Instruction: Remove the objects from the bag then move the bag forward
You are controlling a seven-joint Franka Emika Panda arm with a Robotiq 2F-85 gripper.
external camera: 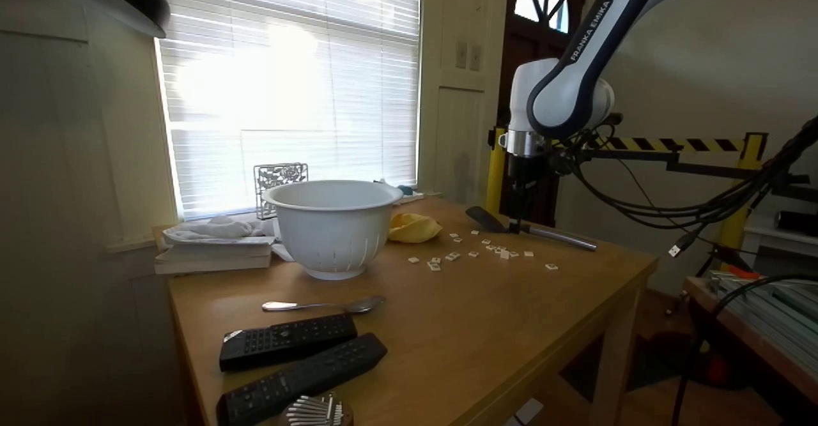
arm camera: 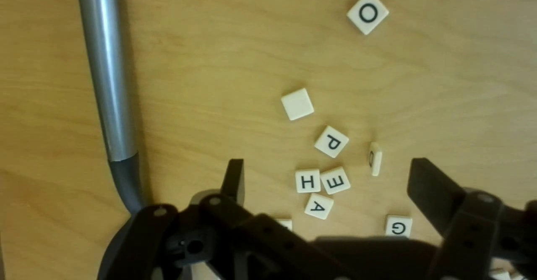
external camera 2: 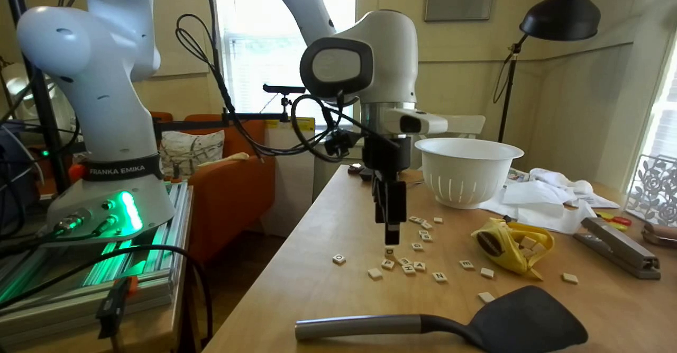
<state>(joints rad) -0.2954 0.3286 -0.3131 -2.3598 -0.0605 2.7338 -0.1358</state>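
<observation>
1. "FRANKA EMIKA" runs in white capitals along the robot arm (external camera: 591,36) in an exterior view. In an exterior view, the same name marks a dark band around the base (external camera 2: 87,205).
2. Small cream-white letter tiles (arm camera: 331,141) lie scattered on a wooden table (external camera 2: 296,295). From the wrist view, the black letters O, P, H, E, A and G can be read; an exterior view adds an N.
3. One tile shows a blank face. Another stands on edge, its letter too steeply angled to read from above.
4. The yellow bag (external camera 2: 509,250) lies on the table near a white bowl (external camera 2: 465,173), mouth open, pale tiles showing inside. Wording on its dark oval label (external camera 2: 490,244) is too small to read.
5. Two black remote controls (external camera: 287,342) carry button markings, also too small to read.
6. The claw (arm camera: 327,174) points down above the table, its two dark fingers (arm camera: 432,194) spread wide apart, gripping nothing. From the wrist view, the gap between them frames tiles H and E below.
</observation>
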